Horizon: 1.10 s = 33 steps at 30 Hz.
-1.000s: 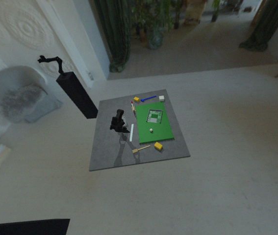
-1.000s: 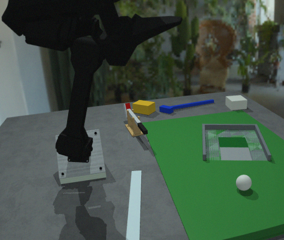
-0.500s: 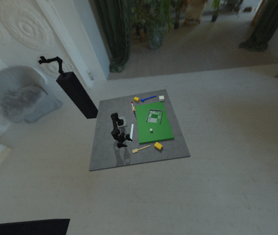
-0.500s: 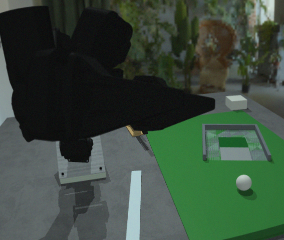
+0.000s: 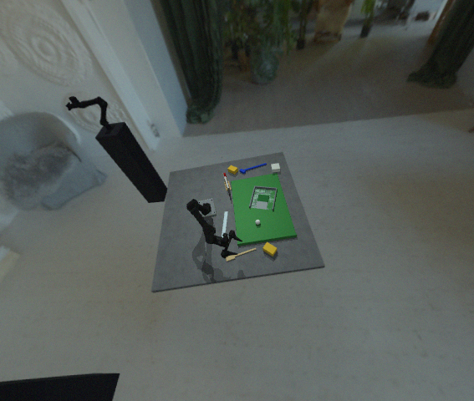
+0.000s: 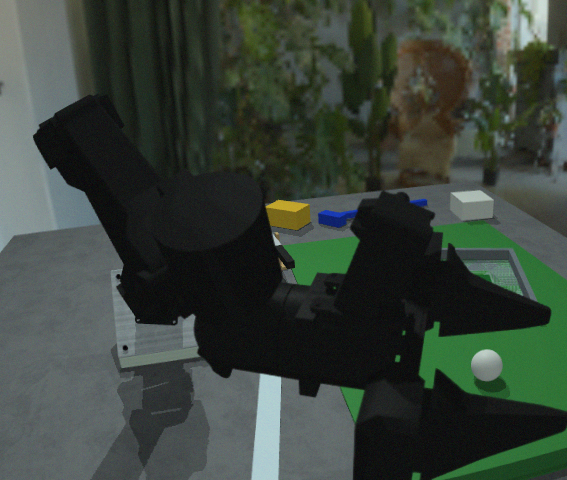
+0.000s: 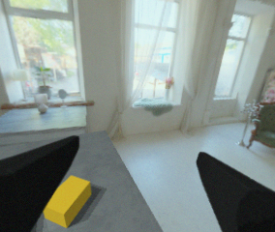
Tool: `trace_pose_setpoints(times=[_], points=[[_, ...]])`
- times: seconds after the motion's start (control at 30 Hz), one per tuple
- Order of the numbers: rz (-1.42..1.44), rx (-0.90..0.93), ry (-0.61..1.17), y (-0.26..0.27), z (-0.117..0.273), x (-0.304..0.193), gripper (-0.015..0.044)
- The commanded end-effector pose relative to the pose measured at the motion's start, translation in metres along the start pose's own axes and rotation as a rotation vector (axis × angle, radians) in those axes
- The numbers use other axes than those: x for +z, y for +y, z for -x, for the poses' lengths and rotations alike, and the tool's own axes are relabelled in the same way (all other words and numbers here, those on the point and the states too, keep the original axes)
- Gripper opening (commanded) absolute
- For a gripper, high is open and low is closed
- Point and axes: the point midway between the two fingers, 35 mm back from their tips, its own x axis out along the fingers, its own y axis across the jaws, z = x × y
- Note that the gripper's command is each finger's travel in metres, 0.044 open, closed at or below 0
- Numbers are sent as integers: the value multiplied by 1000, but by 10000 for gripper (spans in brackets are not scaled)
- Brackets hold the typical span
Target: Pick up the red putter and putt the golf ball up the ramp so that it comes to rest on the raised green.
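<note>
Top view: open, empty black hand (image 5: 231, 244) at centre; slim red-tipped putter (image 5: 226, 184) lies well above it.

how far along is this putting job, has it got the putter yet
Not yet. Nothing looks done: the red putter lies on its stand at the mat's far left edge, and the ball sits on the raised green, short of the grey frame. In hand: nothing; the hand is open and empty, low by the mat's near corner, away from the putter. Left: grab the putter, then putt.
</note>
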Motion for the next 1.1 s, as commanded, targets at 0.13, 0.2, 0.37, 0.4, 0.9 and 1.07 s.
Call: trace_pose_setpoints(times=[0.13,0.2,0.37,0.4,0.9,1.07], points=[[-208,188,123,76,-38,-53,440],[-234,231,164,98,-46,-67,440],[-269,382,283,172,-62,-100,440],[-270,416,307,189,-63,-106,440],[-106,946,639,423,-6,-156,440],[44,1129,737,487,46,-165,440]])
